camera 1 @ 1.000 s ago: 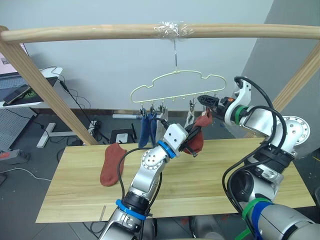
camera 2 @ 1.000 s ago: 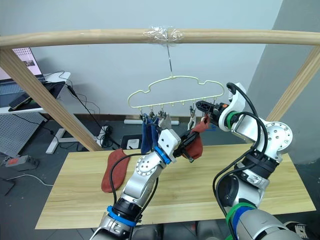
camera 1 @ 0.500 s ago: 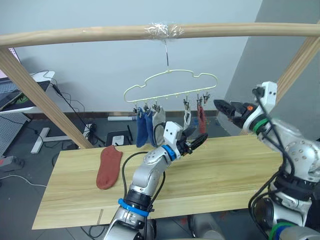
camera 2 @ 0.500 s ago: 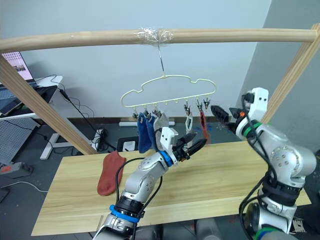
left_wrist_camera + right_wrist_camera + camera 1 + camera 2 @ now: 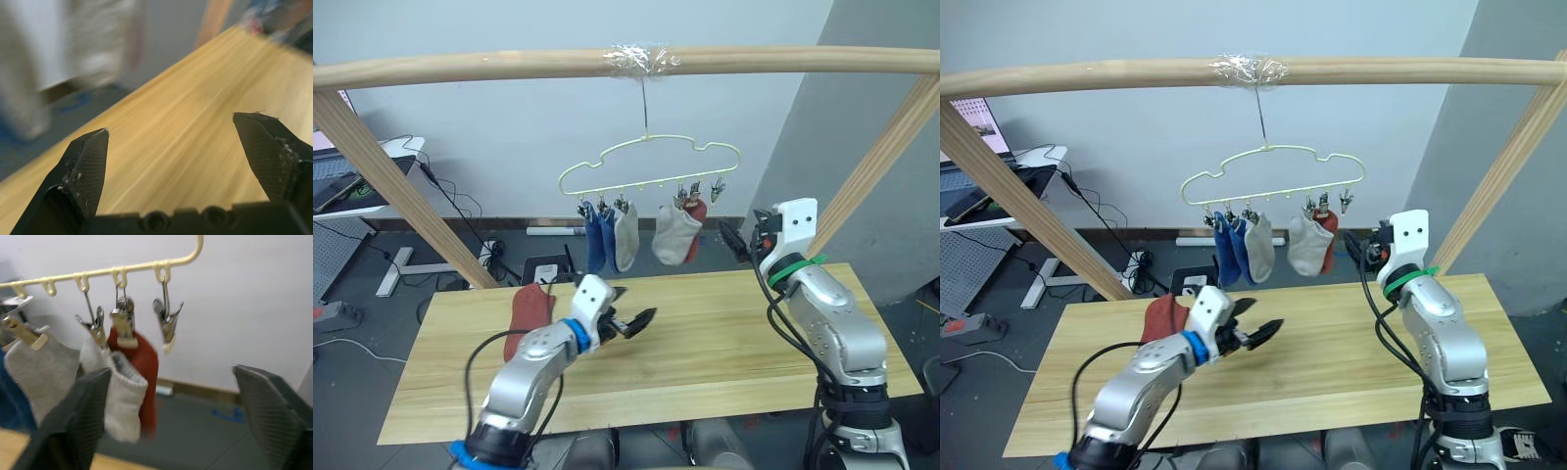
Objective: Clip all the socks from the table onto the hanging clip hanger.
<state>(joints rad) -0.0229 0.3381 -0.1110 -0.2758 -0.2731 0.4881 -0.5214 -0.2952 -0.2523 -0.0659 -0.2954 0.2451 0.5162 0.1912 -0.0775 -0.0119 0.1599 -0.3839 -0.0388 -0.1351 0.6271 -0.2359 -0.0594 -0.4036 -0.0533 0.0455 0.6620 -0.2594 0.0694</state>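
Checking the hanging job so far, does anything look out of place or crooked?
One rust-red sock lies on the table while the end clip on the clip hanger hangs bare. The hanger looks lower at its left end; nothing damaged.

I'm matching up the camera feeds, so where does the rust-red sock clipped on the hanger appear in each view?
Left eye view: the red sock hangs partly behind a grey sock.
Right eye view: same spot.
Right wrist view: it hangs under the clip hanger bar.
Left wrist view: hanging shapes are too blurred to tell.
Shared landmark: the empty end clip beside it.
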